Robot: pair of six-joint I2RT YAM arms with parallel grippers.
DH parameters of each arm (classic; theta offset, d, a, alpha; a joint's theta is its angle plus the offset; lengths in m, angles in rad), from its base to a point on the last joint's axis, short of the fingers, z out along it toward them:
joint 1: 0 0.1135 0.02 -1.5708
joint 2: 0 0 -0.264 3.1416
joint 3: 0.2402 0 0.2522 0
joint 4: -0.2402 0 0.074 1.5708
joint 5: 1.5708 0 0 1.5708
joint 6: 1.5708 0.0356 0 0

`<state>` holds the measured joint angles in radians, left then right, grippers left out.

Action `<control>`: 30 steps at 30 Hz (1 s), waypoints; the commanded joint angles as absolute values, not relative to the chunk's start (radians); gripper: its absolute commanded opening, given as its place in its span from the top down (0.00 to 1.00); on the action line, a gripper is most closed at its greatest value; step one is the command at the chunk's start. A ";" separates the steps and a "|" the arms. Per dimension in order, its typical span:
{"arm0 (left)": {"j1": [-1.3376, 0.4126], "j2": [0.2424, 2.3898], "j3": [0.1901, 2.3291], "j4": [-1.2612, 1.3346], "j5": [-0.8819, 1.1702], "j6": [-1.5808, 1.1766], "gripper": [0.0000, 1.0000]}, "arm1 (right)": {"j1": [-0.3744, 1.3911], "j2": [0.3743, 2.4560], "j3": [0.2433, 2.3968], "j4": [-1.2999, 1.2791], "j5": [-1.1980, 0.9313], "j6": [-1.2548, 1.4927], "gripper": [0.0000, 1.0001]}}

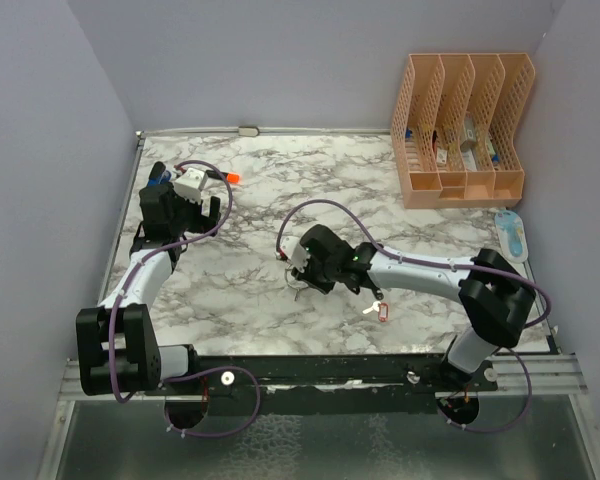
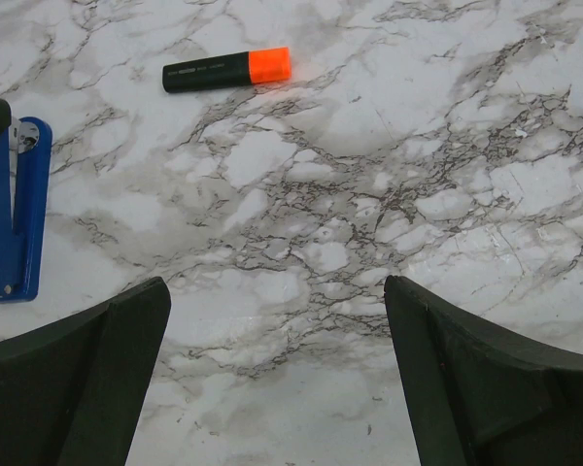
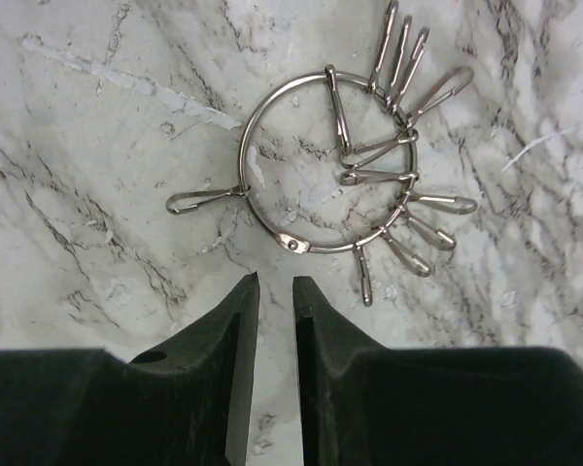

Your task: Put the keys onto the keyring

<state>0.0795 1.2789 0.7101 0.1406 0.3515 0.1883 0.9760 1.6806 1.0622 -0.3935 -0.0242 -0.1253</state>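
**Inspector:** Starting at the left of the top view. What is the left claw [image 2: 277, 388] doing?

**Assistant:** It is hanging over bare marble counter [image 1: 270, 200] at the upper left, with its fingers spread wide and gripping nothing. In its own camera a black marker with an orange cap [image 2: 228, 70] is lying at the upper left of the frame. A blue and black object [image 2: 15, 223] is lying at the left edge. Both are sitting well apart from the fingers.

**Inspector:** Moving to the centre.

**Assistant:** The right claw [image 3: 274, 282] is pointing down at the counter in the middle of the top view. Its fingers are standing almost together, with only a narrow slit showing between them, and they are holding nothing. The keyring [image 3: 290, 243] is lying flat in the upper centre of the wrist frame, just beyond the fingertips and apart from them. Slim silver clips [image 3: 408, 146] are fanning out around its right half, and one is sticking out alone on the left.

**Inspector:** And the keys?

**Assistant:** One key with a red tag [image 1: 384, 312] is lying right of centre in the top view, just below the right forearm. A small silver piece is showing beside it, too small to identify.

**Inspector:** Far right?

**Assistant:** A peach slotted organiser [image 1: 465, 130] is standing at the upper right. A pale blue item [image 1: 510, 232] is lying below it at the counter's right edge.
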 commanded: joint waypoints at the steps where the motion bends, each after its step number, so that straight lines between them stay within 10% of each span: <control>1: 0.090 1.273 0.706 0.141 0.374 0.180 0.05 | 0.981 1.641 1.005 -0.240 -0.082 -0.463 0.77; 21: 0.092 1.292 0.706 0.138 0.377 0.183 0.05 | 0.932 1.830 1.031 -0.235 -0.212 -0.516 0.65; 30: 0.093 1.292 0.704 0.140 0.375 0.185 0.05 | 0.901 1.895 1.055 -0.278 -0.257 -0.393 0.99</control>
<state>0.0841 1.2896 0.7101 0.1402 0.3519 0.1883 0.9154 1.8294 1.0637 -0.2150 -0.2203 -0.4736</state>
